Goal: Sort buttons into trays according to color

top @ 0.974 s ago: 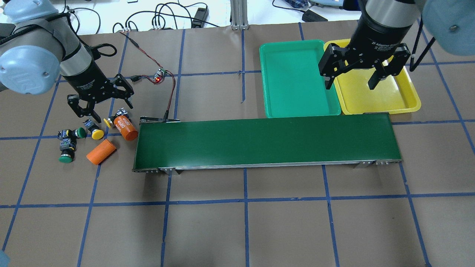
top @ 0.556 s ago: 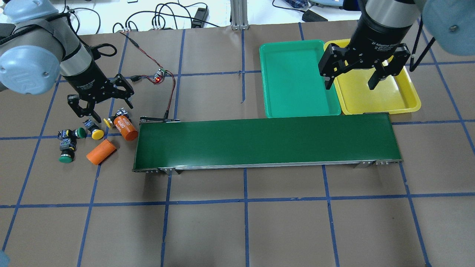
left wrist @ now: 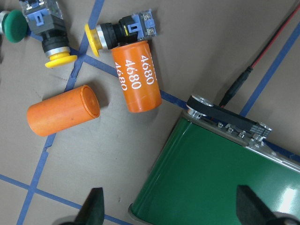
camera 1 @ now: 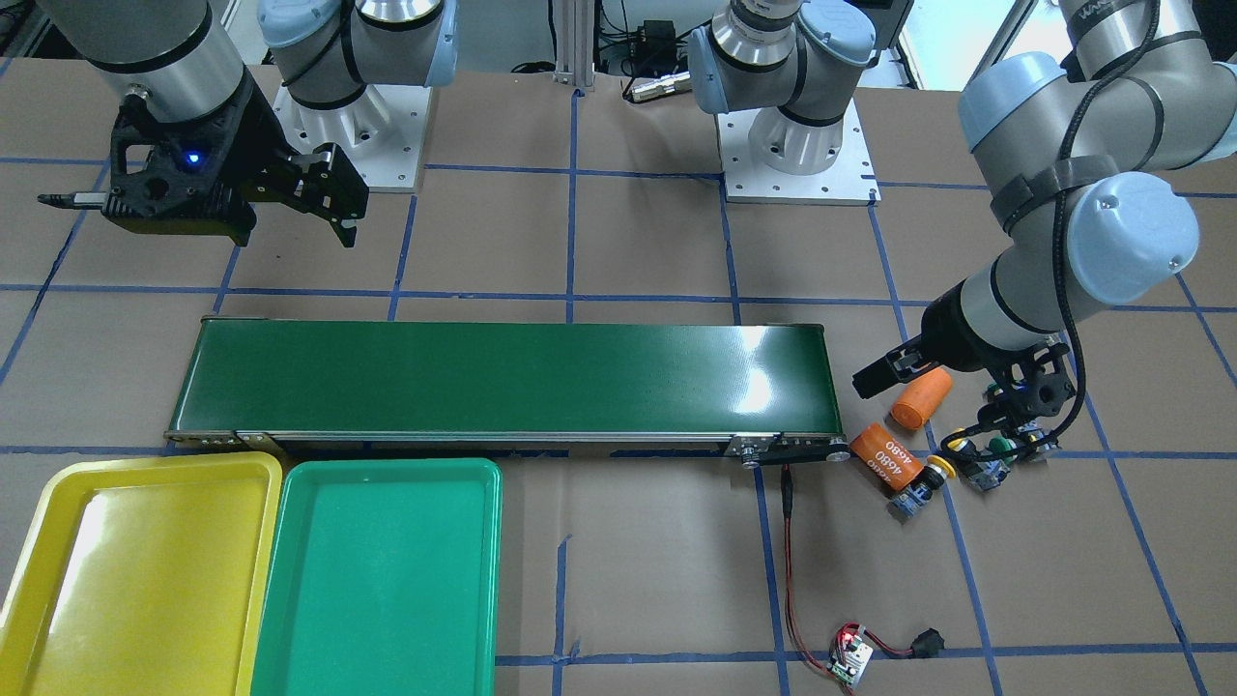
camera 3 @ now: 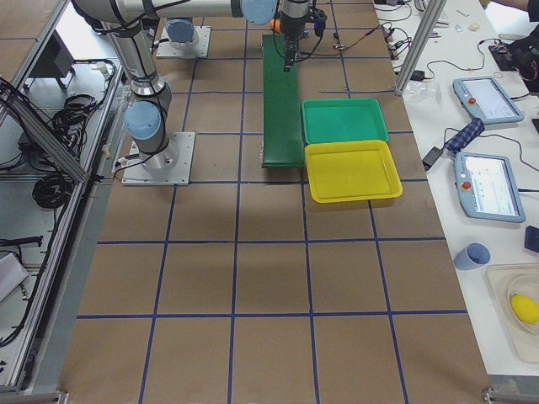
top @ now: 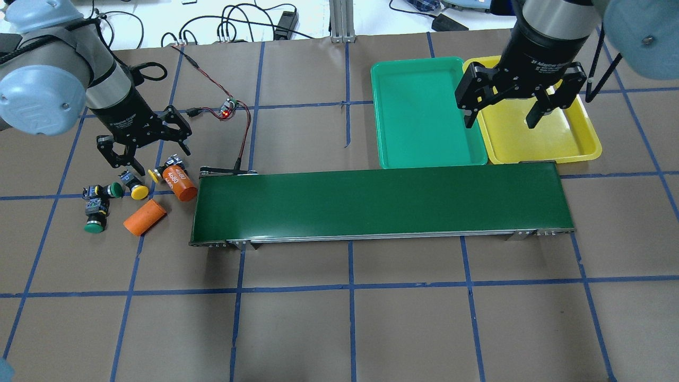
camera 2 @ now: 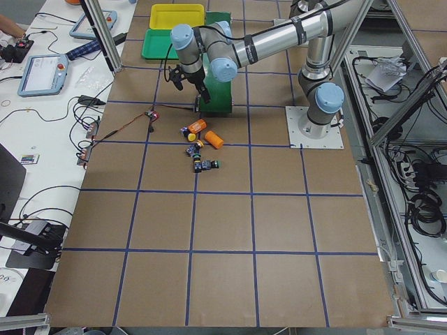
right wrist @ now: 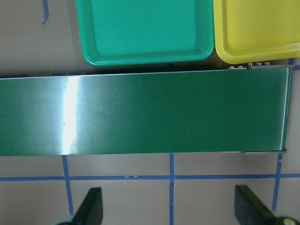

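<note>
Four buttons lie in a cluster on the table at the left: two green-capped ones (top: 113, 190) (top: 94, 227) and two yellow-capped ones (top: 139, 192) (top: 155, 174). My left gripper (top: 159, 159) is open and empty, hovering well above the table near the belt's left end. In the left wrist view one yellow button (left wrist: 119, 33) lies against the "4680" cylinder (left wrist: 138, 77). The green tray (top: 424, 111) and yellow tray (top: 551, 140) sit side by side at the far right, with nothing in them. My right gripper (top: 501, 126) is open and empty, high over the right part of the belt.
A long dark green conveyor belt (top: 379, 204) runs across the middle, between the buttons and the trays. A plain orange cylinder (top: 144, 216) lies beside the buttons. A red wire and a small circuit board (top: 229, 109) lie behind the belt's left end.
</note>
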Motion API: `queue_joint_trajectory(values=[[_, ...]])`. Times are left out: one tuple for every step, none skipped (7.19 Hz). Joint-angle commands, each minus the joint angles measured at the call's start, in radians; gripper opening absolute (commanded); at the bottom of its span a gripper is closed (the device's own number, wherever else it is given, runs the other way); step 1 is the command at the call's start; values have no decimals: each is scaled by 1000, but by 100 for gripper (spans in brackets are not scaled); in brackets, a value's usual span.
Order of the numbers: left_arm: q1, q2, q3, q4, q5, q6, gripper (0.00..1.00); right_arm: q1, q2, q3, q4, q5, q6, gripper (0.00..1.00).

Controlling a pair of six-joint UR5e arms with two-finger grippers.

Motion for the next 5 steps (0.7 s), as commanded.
queue_joint_trajectory(values=[[-2,-2,0,0,0,-2,100,0,0,0,-2,1,0,100],[-2,0,0,0,0,-2,100,0,0,0,0,1,0,100],[-2,3,3,0,1,-2,100,0,0,0,0,4,0,100],[-3,3,5,0,2,-2,100,-2,0,0,-2,-1,0,100],[-5,8,5,-2,2,-2,100,0,0,-2,-3,2,0,100]])
